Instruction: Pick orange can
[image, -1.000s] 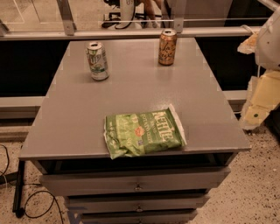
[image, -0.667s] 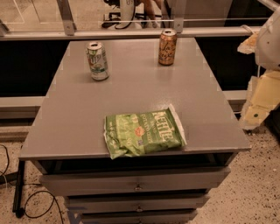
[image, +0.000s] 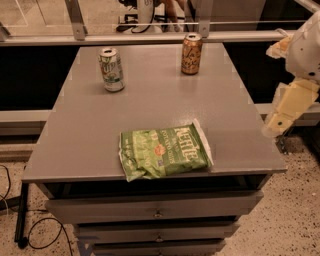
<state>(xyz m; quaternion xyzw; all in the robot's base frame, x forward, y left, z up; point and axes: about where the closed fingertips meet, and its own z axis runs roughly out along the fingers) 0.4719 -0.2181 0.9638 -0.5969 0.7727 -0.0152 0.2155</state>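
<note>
The orange can (image: 191, 54) stands upright near the far right corner of the grey table (image: 235, 125). It is orange-brown with pale script and a silver top. My gripper (image: 281, 119) hangs at the right edge of the view, beside the table's right side and off the tabletop. It is well to the right of the can and nearer to the camera, apart from it. Nothing is seen in it.
A white-and-green can (image: 111, 69) stands upright at the far left of the table. A green chip bag (image: 164, 152) lies flat near the front edge. A metal rail (image: 150, 38) runs behind the table. Drawers (image: 157, 212) sit below the top.
</note>
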